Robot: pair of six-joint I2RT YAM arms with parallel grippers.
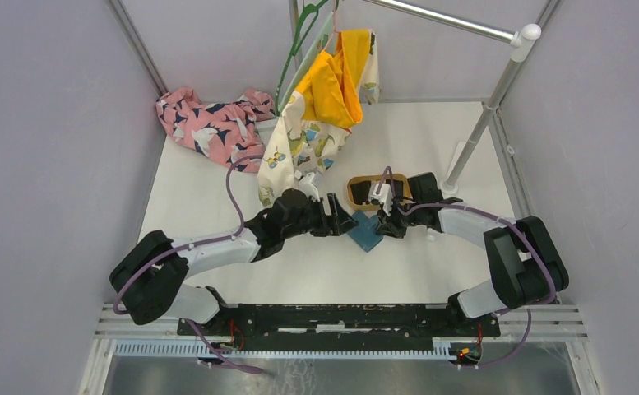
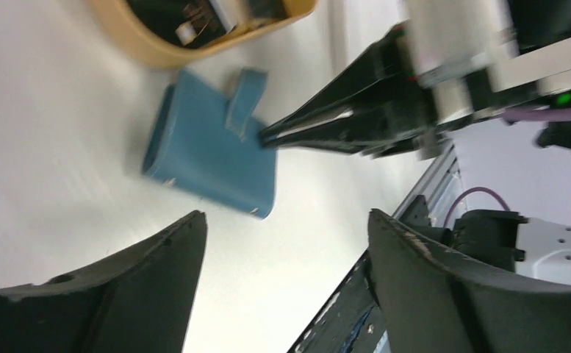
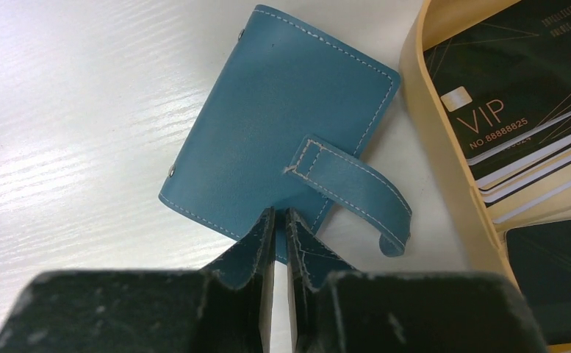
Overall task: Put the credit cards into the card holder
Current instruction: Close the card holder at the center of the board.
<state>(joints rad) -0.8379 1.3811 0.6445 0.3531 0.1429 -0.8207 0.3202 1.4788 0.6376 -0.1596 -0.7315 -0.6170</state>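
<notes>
Pinching card holder (image 3: 267, 125) edge, right gripper (image 3: 279, 216)

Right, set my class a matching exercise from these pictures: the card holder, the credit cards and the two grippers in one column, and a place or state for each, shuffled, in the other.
Column one
1. card holder
2. credit cards
3. left gripper
4. right gripper

Column two
A. jaws wide apart
B. stacked in the tan tray
C. flat on the white table, beside the tray
D. jaws almost together, at the card holder's edge

Pairs: 1-C, 2-B, 3-A, 4-D
</notes>
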